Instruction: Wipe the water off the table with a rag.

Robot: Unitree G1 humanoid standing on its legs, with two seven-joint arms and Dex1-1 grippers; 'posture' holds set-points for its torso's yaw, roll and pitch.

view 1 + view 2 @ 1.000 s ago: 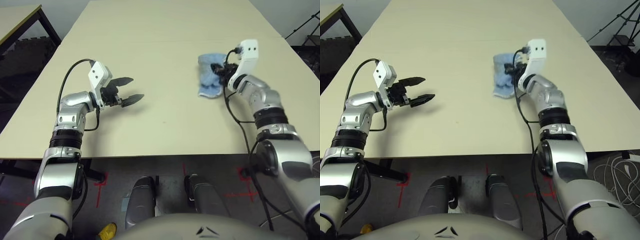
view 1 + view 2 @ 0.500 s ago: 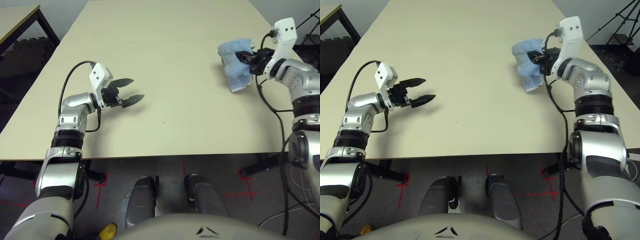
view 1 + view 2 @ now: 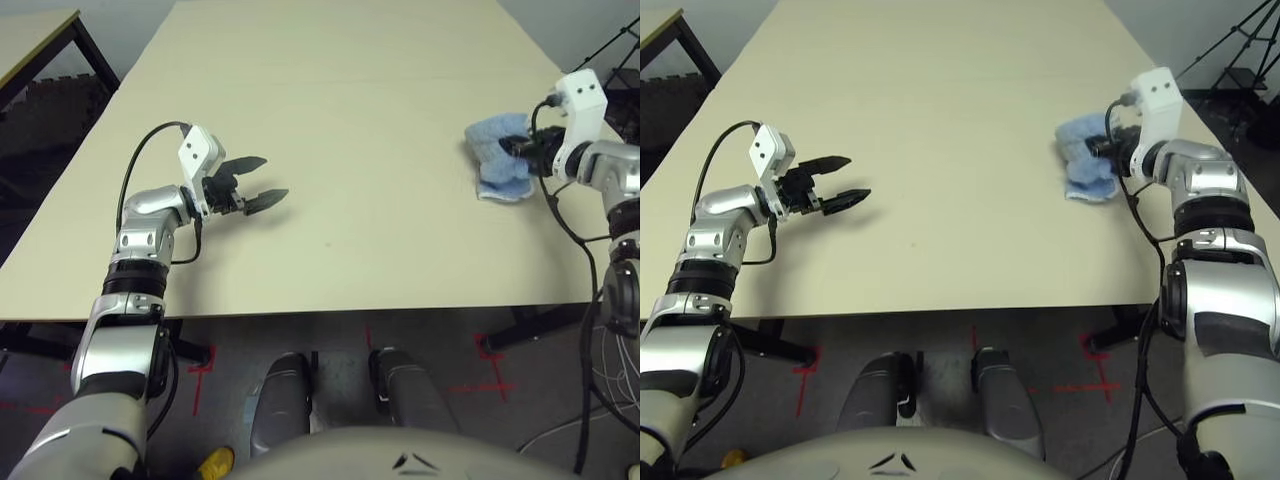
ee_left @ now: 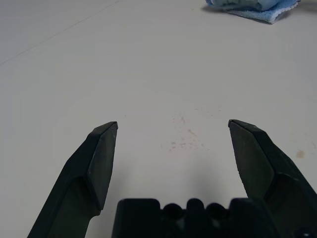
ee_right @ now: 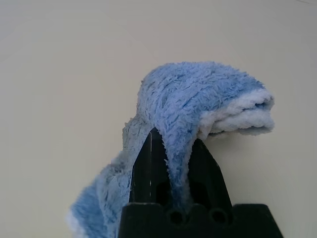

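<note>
The right gripper (image 5: 172, 163) is pinching a fold of the light blue terry rag (image 3: 497, 160), its two black fingers (image 5: 146, 168) pressed against the cloth from either side, with the fluffy bulk and white edge bunched just beyond the fingertips. Compared with half a second ago, the rag has come down: then it hung lifted above the bench near the far right side, and now it lies lower and closer to the robot, its lower edge resting on the pale beige bench (image 3: 350, 110) close to the right edge. A second ago it sat nearer the middle of the bench, so over the whole span it has travelled well to the right. The right forearm has swung outward with it. The left gripper (image 3: 247, 182) is unchanged from both earlier moments: it hovers over the left part of the bench with its fingers spread wide and nothing between them. In the left wrist view a faint scatter of small reddish-brown specks, dry marks (image 4: 185, 136), lies on the bench surface between and just beyond the spread fingers, with one more tiny spot off to one side. The rag is well apart from those specks, across the bench from them.
</note>
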